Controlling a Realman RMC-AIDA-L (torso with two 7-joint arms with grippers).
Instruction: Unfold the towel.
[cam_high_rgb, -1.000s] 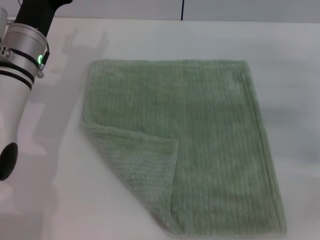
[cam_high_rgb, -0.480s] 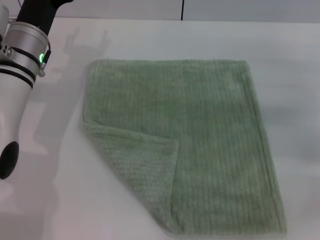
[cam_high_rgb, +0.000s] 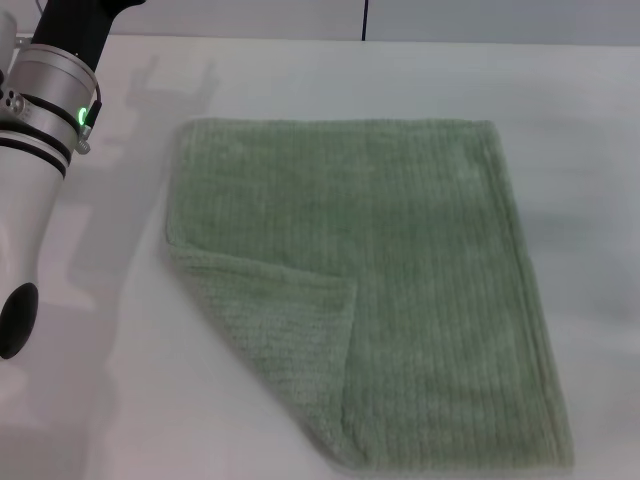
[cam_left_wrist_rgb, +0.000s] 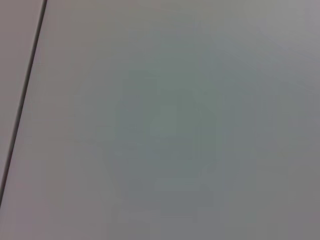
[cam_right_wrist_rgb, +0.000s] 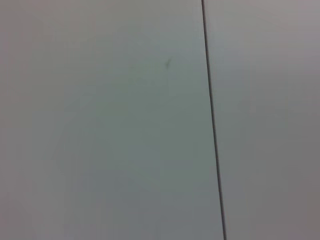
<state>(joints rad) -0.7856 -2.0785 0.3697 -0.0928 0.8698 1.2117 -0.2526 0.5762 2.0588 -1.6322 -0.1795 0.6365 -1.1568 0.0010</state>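
The sage-green towel (cam_high_rgb: 380, 280) lies flat on the white table (cam_high_rgb: 90, 400) in the head view. Its near-left corner is folded over onto the cloth as a triangular flap (cam_high_rgb: 275, 325). My left arm (cam_high_rgb: 40, 130) stands at the far left, raised beside the towel; its gripper is out of view above the frame. My right arm and gripper are out of view. Both wrist views show only a plain grey surface with a thin dark seam.
The table's far edge (cam_high_rgb: 400, 40) runs along the top of the head view, with a grey wall behind it. The towel's near edge reaches almost to the bottom of the head view.
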